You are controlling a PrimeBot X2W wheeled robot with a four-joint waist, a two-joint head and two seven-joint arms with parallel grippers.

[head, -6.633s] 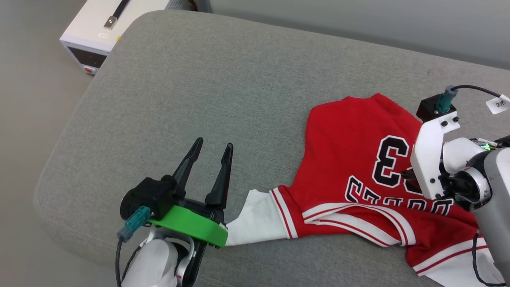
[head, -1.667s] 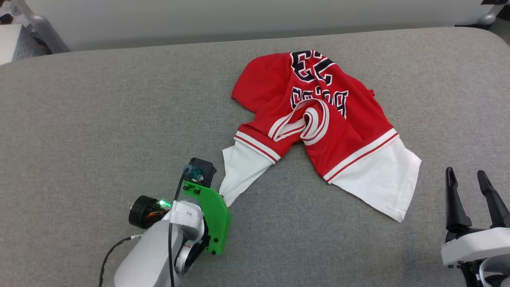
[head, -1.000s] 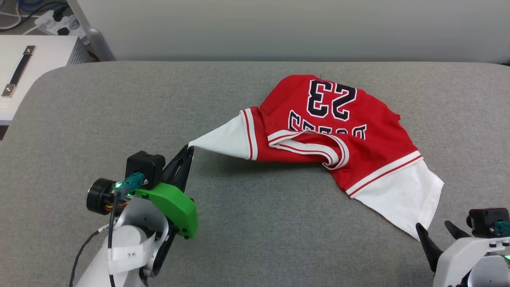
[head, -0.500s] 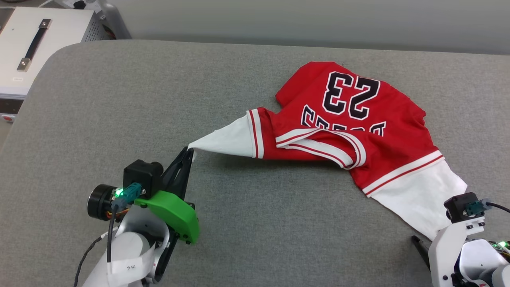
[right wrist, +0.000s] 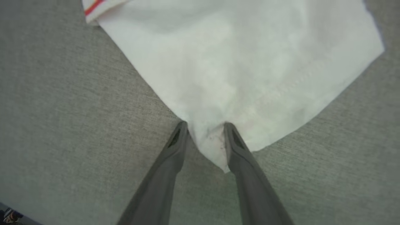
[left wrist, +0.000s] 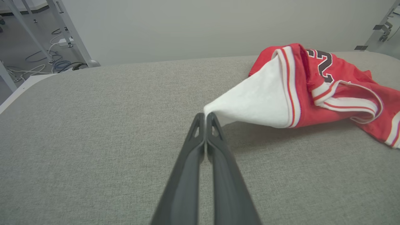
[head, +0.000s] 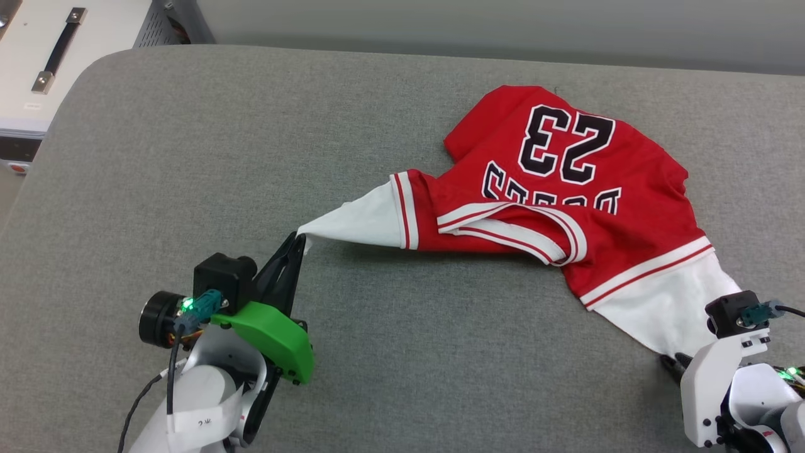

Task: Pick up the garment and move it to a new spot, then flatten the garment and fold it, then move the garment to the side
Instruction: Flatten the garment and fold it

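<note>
left gripper [head: 299, 239]: fingers pressed together, pinching white sleeve tip, sleeve lifted off grey cushion [head: 220, 138]. garment [head: 566, 207]: crumpled right of centre, number side up. right gripper [right wrist: 205, 125]: fingers spread astride other sleeve's corner, not clamped. judgement: light, limp, drapes easily; best held at sleeve hems or shoulders.

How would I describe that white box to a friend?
Find the big grey cushion. Off its far left corner sits the white box. Unlike the soft red shirt, it is hard-edged, with a black strap handle on top.
</note>
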